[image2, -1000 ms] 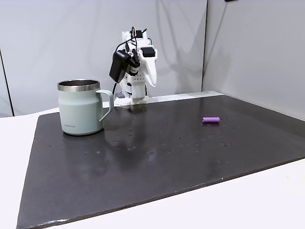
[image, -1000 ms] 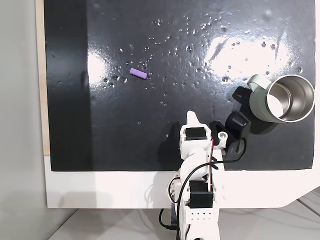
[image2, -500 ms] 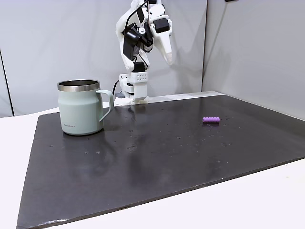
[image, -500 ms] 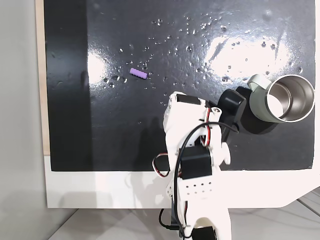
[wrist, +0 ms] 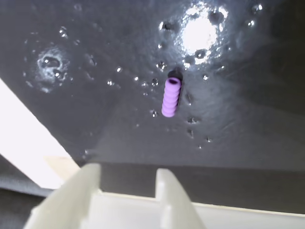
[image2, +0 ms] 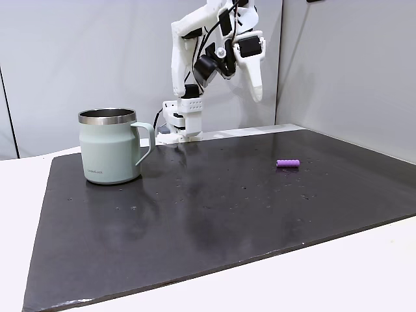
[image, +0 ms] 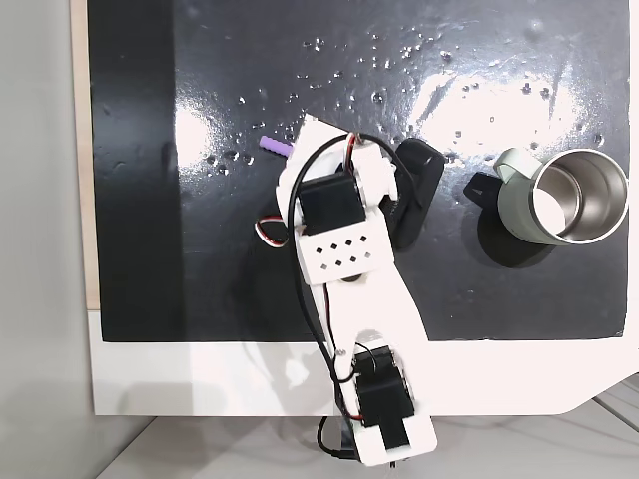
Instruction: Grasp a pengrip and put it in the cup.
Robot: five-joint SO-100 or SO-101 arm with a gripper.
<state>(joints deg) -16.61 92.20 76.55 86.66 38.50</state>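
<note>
The pengrip (image2: 288, 163) is a small light-purple ribbed tube lying on the black mat. It sits mid-frame in the wrist view (wrist: 170, 97). From above, its left end (image: 271, 144) pokes out beside the arm's head. The sage-green cup (image2: 107, 153) stands upright with its steel inside showing, at the mat's right in the top view (image: 513, 200). My gripper (image2: 257, 95) hangs high above the mat, pointing down, a little to the right of the pengrip in the top view. White fingers (wrist: 90, 188) rise from the wrist view's bottom edge, holding nothing. The jaws are open, but just how far, and whether they are moving, is unclear.
The black mat (image2: 195, 214) lies on a white table, with the arm's base (image2: 182, 123) at its far edge. A grey wall panel (image2: 351, 65) stands behind the pengrip's side. A black camera block (image: 414, 185) rides beside the wrist.
The arm has unfolded from its low rest pose near the base, risen, and swung out over the mat toward the pengrip. Pengrip and cup have not moved.
</note>
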